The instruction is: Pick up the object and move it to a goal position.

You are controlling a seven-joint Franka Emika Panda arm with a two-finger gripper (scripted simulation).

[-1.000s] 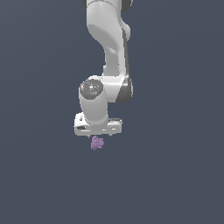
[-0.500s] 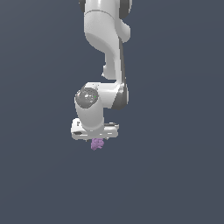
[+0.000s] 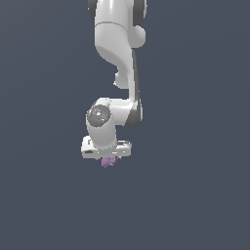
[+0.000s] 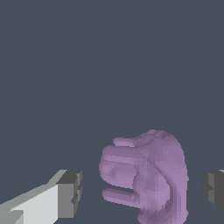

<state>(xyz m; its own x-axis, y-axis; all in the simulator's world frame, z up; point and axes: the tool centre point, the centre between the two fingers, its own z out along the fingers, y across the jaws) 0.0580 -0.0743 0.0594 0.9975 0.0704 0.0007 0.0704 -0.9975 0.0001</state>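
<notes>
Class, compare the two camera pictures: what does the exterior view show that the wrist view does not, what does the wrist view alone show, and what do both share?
Only the exterior view shows the white arm reaching down to its wrist. Only the wrist view shows the two dark fingertips standing apart from the purple blob, with a gap on each side, and the blob's lumpy, finger-like ridges. Both show the gripper at the blob and a plain dark grey background.
</notes>
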